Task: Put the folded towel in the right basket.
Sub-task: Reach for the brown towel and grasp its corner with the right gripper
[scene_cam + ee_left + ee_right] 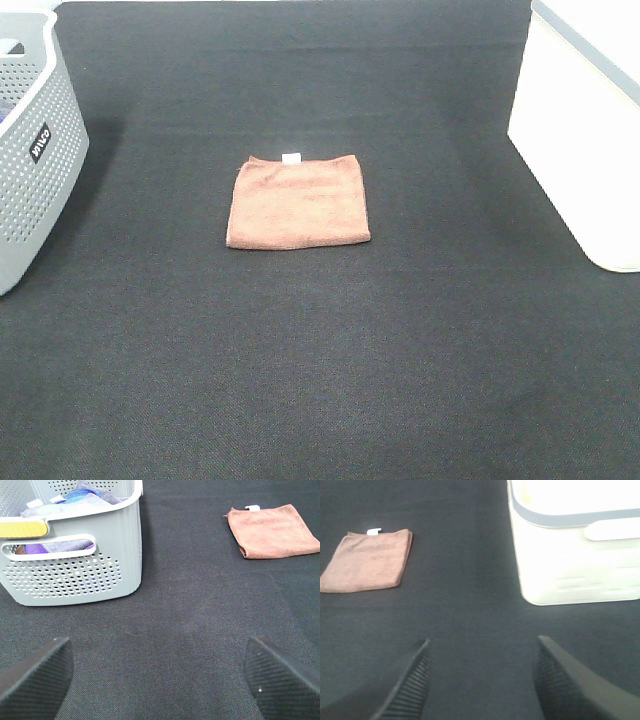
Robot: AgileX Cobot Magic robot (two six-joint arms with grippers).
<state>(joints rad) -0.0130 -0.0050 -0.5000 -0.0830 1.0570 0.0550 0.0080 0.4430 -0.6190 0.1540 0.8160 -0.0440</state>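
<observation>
The folded towel (298, 201), rust-brown with a small white tag on its far edge, lies flat on the black mat in the middle of the exterior view. It also shows in the left wrist view (272, 531) and the right wrist view (367, 559). The right basket (585, 140), white with a grey rim, stands at the right edge; the right wrist view (575, 555) shows its wall. My left gripper (157, 677) is open and empty, well short of the towel. My right gripper (480, 680) is open and empty, between towel and basket. Neither arm shows in the exterior view.
A grey perforated basket (35, 150) with a black label stands at the left edge; the left wrist view (75, 575) shows folded cloths inside it. The black mat (320, 350) covers the whole table.
</observation>
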